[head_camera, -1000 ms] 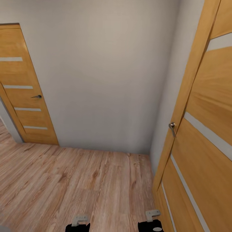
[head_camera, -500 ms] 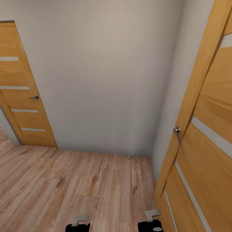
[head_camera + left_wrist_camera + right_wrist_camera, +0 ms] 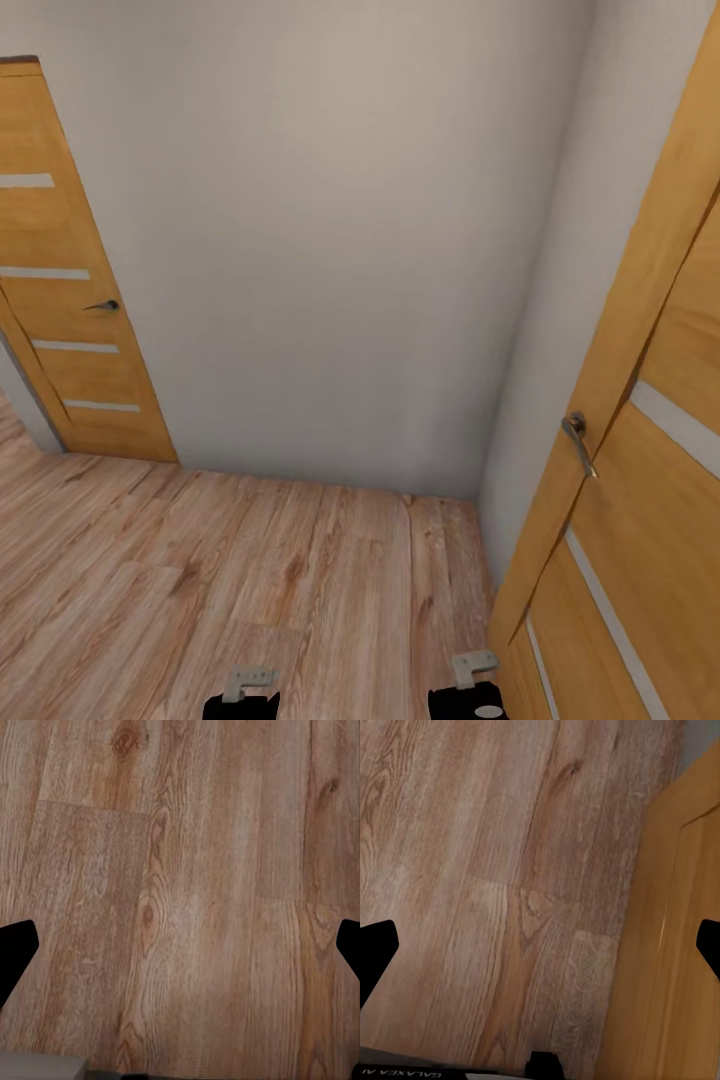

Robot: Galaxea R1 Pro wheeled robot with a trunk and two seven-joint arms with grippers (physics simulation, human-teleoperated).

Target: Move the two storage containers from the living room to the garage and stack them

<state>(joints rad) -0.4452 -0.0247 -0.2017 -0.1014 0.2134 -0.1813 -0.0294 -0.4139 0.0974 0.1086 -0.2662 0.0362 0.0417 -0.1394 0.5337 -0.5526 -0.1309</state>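
The two storage containers are out of view. I face a corner of a hallway with a light wood plank floor (image 3: 250, 580) and a plain pale wall (image 3: 320, 250). My left gripper (image 3: 180, 952) hangs open over the planks, its black fingertips (image 3: 16, 949) far apart with nothing between them. My right gripper (image 3: 540, 952) is open too, above the planks right beside the bottom of an orange wooden door (image 3: 675, 967). The ends of both arms (image 3: 240, 698) peek in at the lower edge of the head view.
A shut orange wooden door (image 3: 60, 280) with a dark handle stands at the left. An open orange door (image 3: 640, 480) with a metal handle (image 3: 577, 440) stands close at the right. The pale wall closes off the way ahead.
The whole head view has shifted: the right door and its handle slid right and down in the picture, so the camera moved. Both grippers look unchanged.
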